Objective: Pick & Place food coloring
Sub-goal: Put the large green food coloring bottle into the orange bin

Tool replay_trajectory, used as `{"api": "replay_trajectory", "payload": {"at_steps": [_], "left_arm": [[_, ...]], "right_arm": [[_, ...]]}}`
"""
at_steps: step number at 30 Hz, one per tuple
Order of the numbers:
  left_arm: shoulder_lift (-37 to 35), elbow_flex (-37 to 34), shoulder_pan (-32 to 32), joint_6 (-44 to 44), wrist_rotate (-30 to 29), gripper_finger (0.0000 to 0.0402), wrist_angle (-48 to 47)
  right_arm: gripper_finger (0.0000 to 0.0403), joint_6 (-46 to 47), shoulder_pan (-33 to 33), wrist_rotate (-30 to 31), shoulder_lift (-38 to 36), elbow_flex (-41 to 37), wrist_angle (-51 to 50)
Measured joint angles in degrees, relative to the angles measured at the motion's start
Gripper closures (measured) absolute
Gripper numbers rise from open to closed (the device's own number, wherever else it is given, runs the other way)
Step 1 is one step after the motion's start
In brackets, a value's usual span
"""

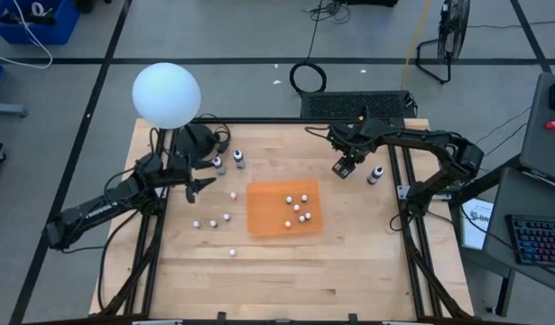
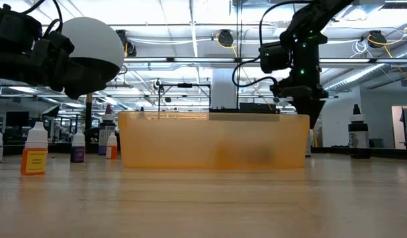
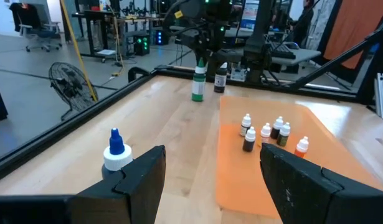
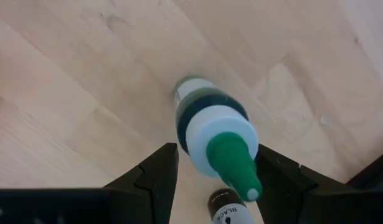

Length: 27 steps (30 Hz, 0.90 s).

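Observation:
Several tiny food coloring bottles stand on the orange mat [image 1: 268, 221], and more white-topped ones dot the wood to its left [image 1: 214, 222]. A green-capped bottle [image 4: 210, 121] stands upright on the table near the far right. My right gripper [image 1: 343, 169] hovers over it, open and pointing down, with one finger on each side of its top. A black-labelled bottle [image 1: 376, 174] stands close by. My left gripper [image 3: 210, 180] is open above the table left of the mat, beside a blue-capped bottle [image 3: 116, 149]. My right gripper comes at the green-capped bottle from above, and its fingers [image 4: 157, 174] stand close on either side of the white collar [image 4: 207, 140]. I cannot tell whether they touch it. The bottle stands on the table.
A big white globe [image 1: 166, 95] sits at the table's far left corner, over the left arm. Two taller bottles [image 1: 238, 159] stand on the table's far part, left of the mat. Black frame rails run along the table's left and right sides. Bare wood lies along the near edge.

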Motion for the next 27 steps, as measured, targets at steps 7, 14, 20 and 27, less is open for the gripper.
{"api": "replay_trajectory", "payload": {"at_steps": [7, 14, 20, 27], "left_arm": [[0.0, 0.0, 0.0, 0.02, 0.0, 0.0144, 0.02], [0.0, 0.0, 0.0, 0.02, 0.0, 0.0144, 0.04], [0.0, 0.0, 0.0, 0.13, 0.0, 0.0144, 0.07], [0.0, -0.02, 0.0, 0.37, 0.0, 0.0144, 0.07]], "right_arm": [[0.0232, -0.46, -0.58, 0.0, 0.0, 0.0, 2.15], [0.0232, -0.99, -1.14, -0.07, 0.0, 0.0, 4.06], [0.0232, -1.51, -1.11, -0.13, 0.0, 0.0, 5.86], [0.0232, -0.38, -1.01, -0.96, 0.0, 0.0, 5.83]]}}
